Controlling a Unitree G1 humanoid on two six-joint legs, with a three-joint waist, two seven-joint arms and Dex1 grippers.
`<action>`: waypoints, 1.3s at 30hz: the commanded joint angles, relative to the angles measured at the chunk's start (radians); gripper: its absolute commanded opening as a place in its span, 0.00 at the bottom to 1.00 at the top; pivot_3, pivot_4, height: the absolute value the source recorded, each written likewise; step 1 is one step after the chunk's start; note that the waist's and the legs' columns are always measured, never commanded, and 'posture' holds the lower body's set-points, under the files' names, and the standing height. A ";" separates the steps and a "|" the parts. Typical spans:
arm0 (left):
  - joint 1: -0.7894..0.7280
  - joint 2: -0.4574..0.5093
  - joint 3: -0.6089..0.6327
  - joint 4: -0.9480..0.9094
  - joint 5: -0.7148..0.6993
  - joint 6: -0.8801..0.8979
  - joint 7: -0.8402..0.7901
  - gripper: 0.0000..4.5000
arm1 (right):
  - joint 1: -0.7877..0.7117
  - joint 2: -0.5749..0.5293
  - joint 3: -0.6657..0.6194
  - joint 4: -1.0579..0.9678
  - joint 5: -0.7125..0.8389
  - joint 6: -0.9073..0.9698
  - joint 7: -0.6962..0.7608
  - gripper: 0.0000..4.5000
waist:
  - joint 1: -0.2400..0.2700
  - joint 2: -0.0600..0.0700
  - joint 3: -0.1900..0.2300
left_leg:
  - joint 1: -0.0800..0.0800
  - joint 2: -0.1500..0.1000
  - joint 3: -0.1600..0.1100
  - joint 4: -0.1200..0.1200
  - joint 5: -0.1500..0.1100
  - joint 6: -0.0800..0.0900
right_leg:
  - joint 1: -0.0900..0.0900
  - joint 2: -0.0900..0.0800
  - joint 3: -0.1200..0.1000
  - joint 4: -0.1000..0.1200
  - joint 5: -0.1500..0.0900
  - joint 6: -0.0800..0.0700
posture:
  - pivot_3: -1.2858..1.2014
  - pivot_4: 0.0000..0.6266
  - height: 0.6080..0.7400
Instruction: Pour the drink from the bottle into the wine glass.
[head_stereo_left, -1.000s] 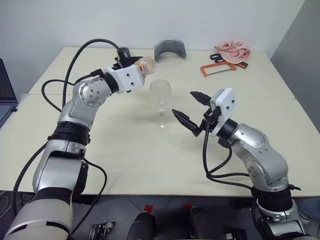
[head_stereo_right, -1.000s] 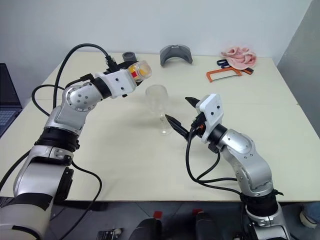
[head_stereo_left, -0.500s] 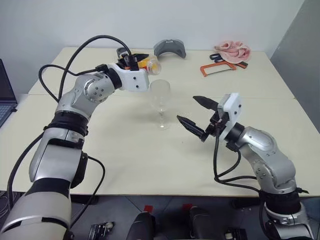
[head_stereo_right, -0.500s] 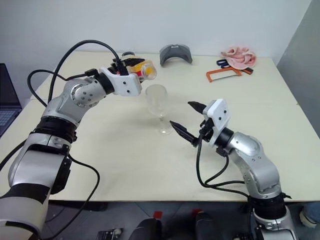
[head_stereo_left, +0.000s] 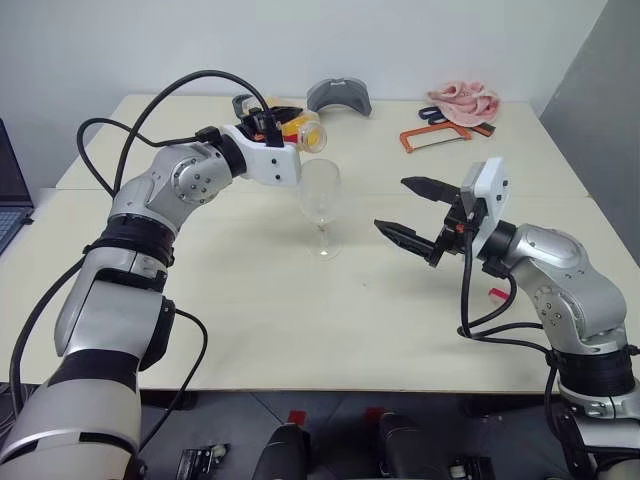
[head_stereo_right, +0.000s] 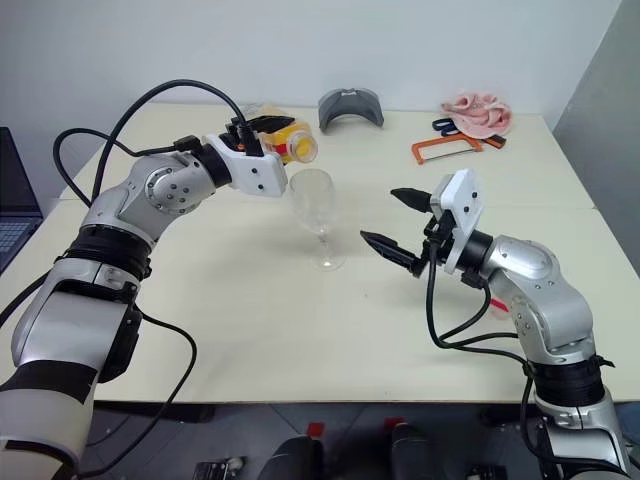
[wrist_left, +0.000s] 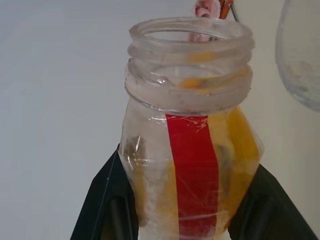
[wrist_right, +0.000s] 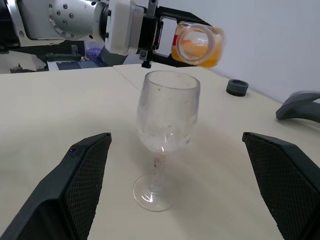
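Since a second ago the left pincer (head_stereo_left: 284, 120) has rolled the bottle (head_stereo_left: 299, 128) further onto its side, so its open mouth now points over the rim of the wine glass (head_stereo_left: 321, 205), and the right pincer (head_stereo_left: 416, 210) has drawn away from the glass toward the robot's right. The left pincer's fingers (wrist_left: 107, 200) are clamped on the two sides of the bottle's body. The right pincer's two black fingers stand wide apart, holding and touching nothing, pointed at the glass from well to its right.

Cream-coloured and bare around the glass, the tabletop (head_stereo_left: 250, 300) runs back to a plain pale wall. Along its far edge lie a grey curved piece (head_stereo_left: 339, 98), a small dark round cap (wrist_right: 237, 87), an orange-framed hacksaw (head_stereo_left: 437, 137) and a pink crumpled cloth (head_stereo_left: 463, 100). A laptop's corner (head_stereo_left: 12, 195) shows at the far left.

No cap is on the bottle; it is clear plastic with a threaded neck and a red stripe down its label (wrist_left: 194, 170). The drink (wrist_right: 200, 50) is bright orange-yellow and sits inside the tilted bottle, pooled along its lower side; none can be seen leaving the mouth. The wine glass stands upright on its round foot near the middle of the tabletop, just below and beside the bottle's mouth, its bowl clear and showing only small droplets.
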 joint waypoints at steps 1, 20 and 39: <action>-0.055 0.029 0.004 -0.016 0.016 -0.014 0.050 0.38 | -0.013 0.007 -0.023 -0.023 0.027 0.012 -0.008 1.00 | 0.000 0.000 0.000 | 0.000 0.000 0.001 0.000 0.000 0.000 | 0.000 0.000 0.000 0.000 0.000 0.000 | 0.52 0.24 1.00; -0.116 0.042 -0.048 0.026 0.104 -0.039 0.151 0.38 | 0.013 0.033 -0.010 -0.050 0.014 0.028 -0.034 1.00 | 0.001 0.000 0.000 | 0.000 0.000 0.002 0.000 0.000 0.000 | 0.000 0.000 0.000 0.000 0.000 0.000 | 0.52 0.24 1.00; -0.158 0.057 -0.085 0.076 0.160 -0.053 0.224 0.38 | 0.029 0.045 -0.003 -0.066 0.012 0.029 -0.052 1.00 | 0.000 0.000 0.000 | 0.000 0.000 0.003 0.000 0.000 0.000 | -0.001 0.000 0.001 0.002 0.000 0.000 | 0.52 0.24 1.00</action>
